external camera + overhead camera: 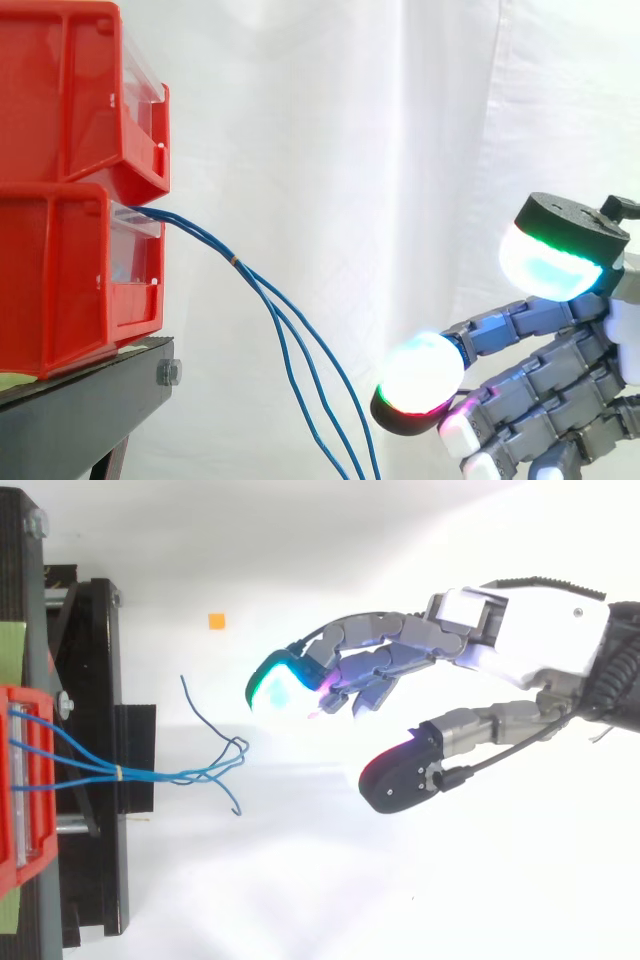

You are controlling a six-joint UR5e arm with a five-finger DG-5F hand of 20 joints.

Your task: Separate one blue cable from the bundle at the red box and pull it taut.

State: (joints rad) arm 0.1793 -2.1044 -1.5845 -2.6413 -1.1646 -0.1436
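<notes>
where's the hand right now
In the side view the hand sits low at the right edge, open and apart from the blue cables hanging from the lower red bin on the left.

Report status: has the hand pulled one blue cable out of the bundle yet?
Done: nothing yet. The blue cables hang slack from the lower red bin, joined by a small band near it. In hand: nothing; the hand is open and apart from the cables, on the side away from the bin. Left: reach in, pinch one cable, separate it, pull it taut.
</notes>
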